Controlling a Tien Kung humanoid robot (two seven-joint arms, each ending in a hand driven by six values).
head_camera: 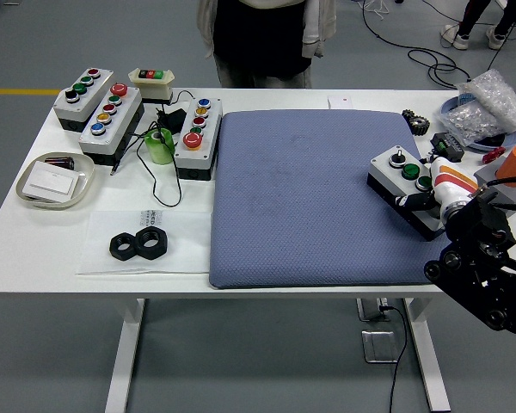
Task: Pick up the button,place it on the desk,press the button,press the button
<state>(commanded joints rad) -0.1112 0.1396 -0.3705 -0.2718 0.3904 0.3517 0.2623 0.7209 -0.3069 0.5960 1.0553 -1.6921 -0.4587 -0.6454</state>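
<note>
the right robot hand (436,196) at the right edge of the frame is clenched around the near end of the grey button box (406,182), which sits on the right border of the blue mat (310,198). the box's far end, with a black switch and a green button, stays uncovered. left of it the mat's whole centre lies open. three other button boxes (112,116) crowd the upper left of the white tabletop (34,232); two black nuts (139,244) lie lower left.
</note>
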